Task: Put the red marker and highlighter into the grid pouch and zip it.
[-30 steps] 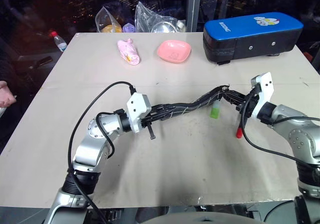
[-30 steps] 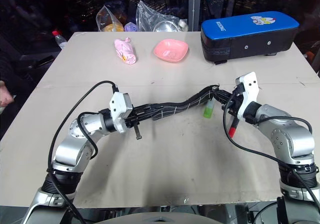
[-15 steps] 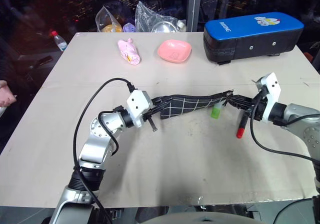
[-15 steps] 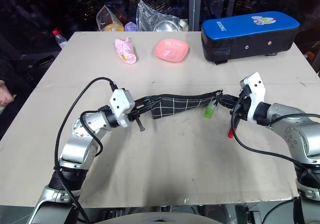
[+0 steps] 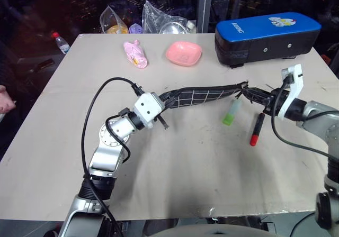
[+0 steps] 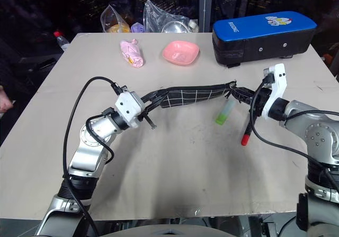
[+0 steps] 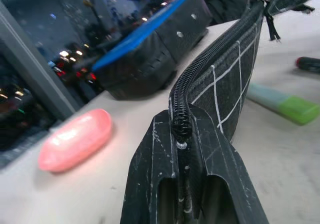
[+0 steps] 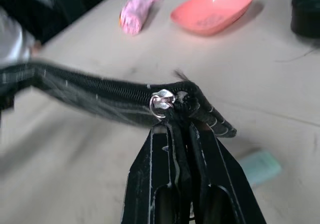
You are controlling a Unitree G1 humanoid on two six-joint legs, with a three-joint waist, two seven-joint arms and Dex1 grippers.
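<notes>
The grid pouch (image 5: 201,95), black with white lines, hangs stretched level above the table between my two grippers, zipper edge up. My left gripper (image 5: 162,99) is shut on its left end, with the zipper coil pinched between the fingers (image 7: 200,149). My right gripper (image 5: 250,94) is shut on the right end, just behind the silver zipper pull (image 8: 161,103). The highlighter (image 5: 230,112), mint with a green end, lies on the table under the pouch's right end. The red marker (image 5: 256,129) lies beside it to the right, red end toward me.
A big blue-and-black case (image 5: 267,37) stands at the back right. A pink dish (image 5: 184,53) and a pink wrapped item (image 5: 135,54) sit at the back, with plastic bags (image 5: 159,21) behind. A person's hand (image 5: 4,98) rests at the left edge.
The pouch, twisted and sagging a second ago, is now pulled straight. Both grippers rose and the right one moved right. The highlighter and marker now lie uncovered.
</notes>
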